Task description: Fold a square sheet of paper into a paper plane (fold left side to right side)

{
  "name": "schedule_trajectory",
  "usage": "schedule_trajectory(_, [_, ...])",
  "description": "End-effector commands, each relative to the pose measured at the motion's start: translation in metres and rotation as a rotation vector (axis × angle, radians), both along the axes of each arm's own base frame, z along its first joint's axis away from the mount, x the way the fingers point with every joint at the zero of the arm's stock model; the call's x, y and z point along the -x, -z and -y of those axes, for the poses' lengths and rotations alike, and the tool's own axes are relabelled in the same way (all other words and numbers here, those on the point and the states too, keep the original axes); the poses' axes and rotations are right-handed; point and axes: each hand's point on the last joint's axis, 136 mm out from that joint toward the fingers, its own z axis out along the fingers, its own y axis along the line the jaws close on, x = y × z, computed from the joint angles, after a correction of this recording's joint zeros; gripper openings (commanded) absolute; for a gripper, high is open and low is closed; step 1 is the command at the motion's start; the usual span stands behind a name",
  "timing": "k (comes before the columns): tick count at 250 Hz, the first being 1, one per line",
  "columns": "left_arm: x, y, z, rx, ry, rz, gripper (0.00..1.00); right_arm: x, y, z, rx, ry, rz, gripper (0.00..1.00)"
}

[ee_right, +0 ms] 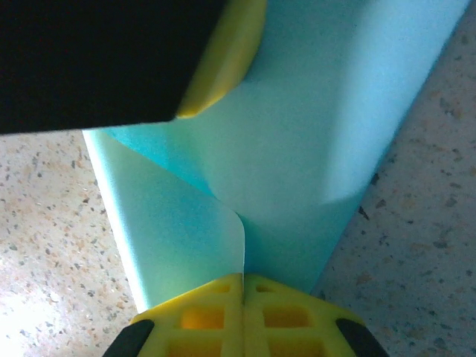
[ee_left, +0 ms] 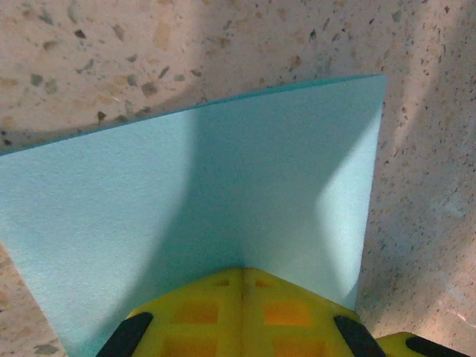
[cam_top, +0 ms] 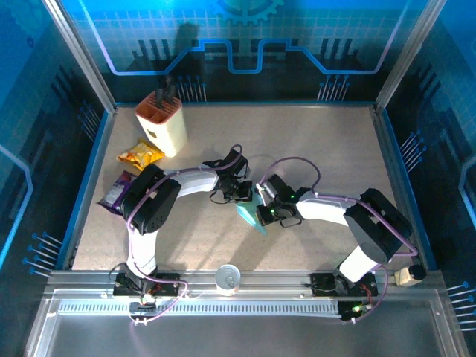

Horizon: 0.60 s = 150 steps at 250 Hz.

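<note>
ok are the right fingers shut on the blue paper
Yes, the right fingers are pressed together with the curled sheet of paper pinched between them.

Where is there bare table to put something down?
Bare: the far right, between the knife block and the right wall; also the near middle, between the light-blue paper and the white cup. Crowded: the far left, with yellow snack packet and purple snack packet, and the centre, where left gripper and right gripper pinch the paper.
</note>
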Motion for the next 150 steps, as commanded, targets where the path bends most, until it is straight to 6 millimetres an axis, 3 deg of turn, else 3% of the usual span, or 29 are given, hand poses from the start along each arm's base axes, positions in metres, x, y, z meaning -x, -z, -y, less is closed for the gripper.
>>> schedule_trajectory(1, [0.013,0.022,-0.012,-0.086,0.011,-0.039,0.05,0.008,0.014,0.013,0.03,0.028,-0.054,0.09])
schedule_trajectory(50, [-0.006,-0.006,-0.004,-0.027,-0.003,0.005,0.11,0.015,0.025,0.017,0.051,0.033,-0.087,0.09])
schedule_trajectory(92, [-0.024,-0.034,-0.01,0.017,-0.038,0.053,0.13,0.017,0.028,0.017,0.045,0.033,-0.101,0.12])
schedule_trajectory(124, [-0.021,-0.053,-0.024,0.007,-0.06,0.112,0.11,0.017,0.029,0.016,0.041,0.033,-0.106,0.14])
schedule_trajectory(150, [-0.006,-0.058,-0.033,0.015,-0.076,0.111,0.06,0.017,0.03,0.014,0.035,0.032,-0.112,0.17])
